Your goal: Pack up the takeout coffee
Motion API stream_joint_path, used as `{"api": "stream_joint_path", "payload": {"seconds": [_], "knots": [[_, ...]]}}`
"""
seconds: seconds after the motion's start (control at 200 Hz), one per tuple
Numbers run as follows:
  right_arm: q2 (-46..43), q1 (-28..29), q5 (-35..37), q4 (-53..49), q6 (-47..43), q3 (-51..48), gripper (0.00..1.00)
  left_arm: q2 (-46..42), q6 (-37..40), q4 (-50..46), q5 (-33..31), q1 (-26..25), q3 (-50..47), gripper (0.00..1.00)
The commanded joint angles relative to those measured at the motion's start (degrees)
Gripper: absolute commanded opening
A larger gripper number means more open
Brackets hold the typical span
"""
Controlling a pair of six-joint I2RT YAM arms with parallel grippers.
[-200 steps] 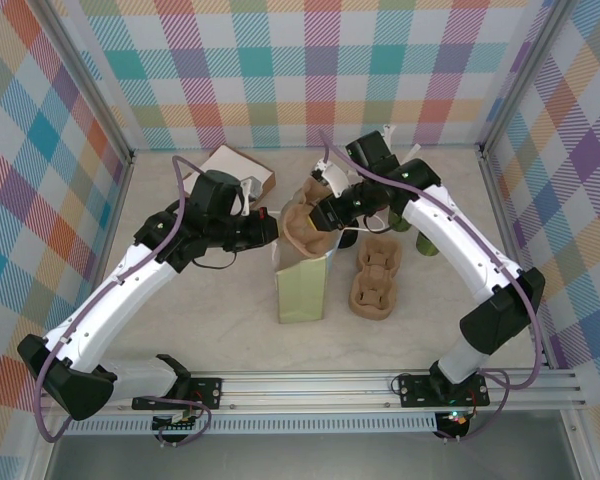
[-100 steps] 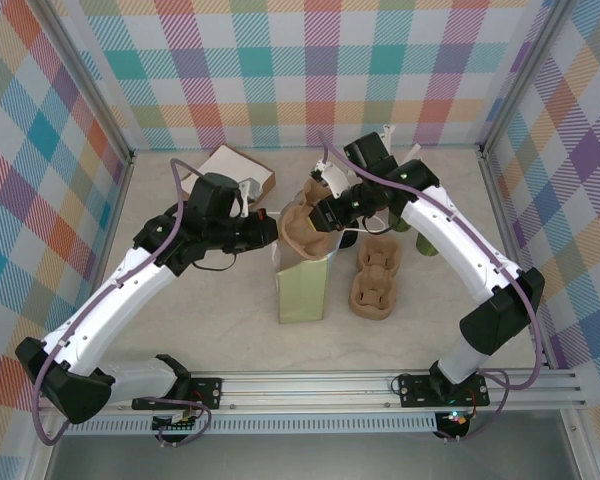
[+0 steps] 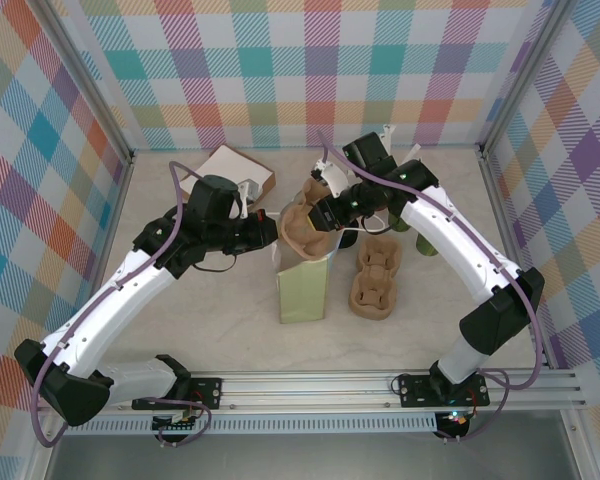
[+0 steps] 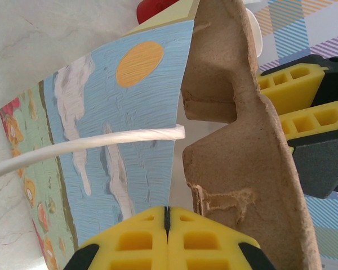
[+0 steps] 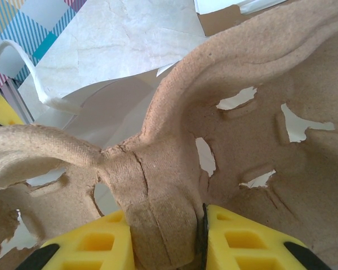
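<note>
A brown pulp cup carrier (image 3: 300,228) hangs over the open top of an upright pale-green paper bag (image 3: 302,290). My right gripper (image 3: 321,214) is shut on it. In the right wrist view the gripper (image 5: 164,216) pinches the middle ridge of the carrier (image 5: 248,163). My left gripper (image 3: 272,232) is shut on the bag's rim. In the left wrist view its jaws (image 4: 167,209) meet on the edge of the blue painted bag wall (image 4: 129,107), beside the carrier (image 4: 242,140). An olive-green takeout coffee (image 3: 426,244) stands behind the right forearm, partly hidden.
A second pulp carrier (image 3: 377,275) lies on the table right of the bag. A flat white-and-brown box (image 3: 238,170) sits at the back left. A red cup (image 3: 263,213) peeks out by the left gripper. The bag's white rope handle (image 4: 90,143) arches across the left wrist view.
Almost nothing: both arms have shifted only slightly, and both grips are unchanged.
</note>
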Motion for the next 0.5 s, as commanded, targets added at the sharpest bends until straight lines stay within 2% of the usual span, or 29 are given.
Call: {"api": "stream_joint_path", "payload": {"seconds": [0.0, 0.495], "knots": [[0.4, -0.5, 0.6, 1.0, 2.7, 1.3, 0.28, -1.3, -0.9, -1.0, 1.3, -0.8, -1.0, 0.00], [-2.2, -0.5, 3.4, 2.9, 0.2, 0.3, 0.29, -1.1, -0.9, -1.8, -0.1, -0.7, -1.6, 0.00]]}}
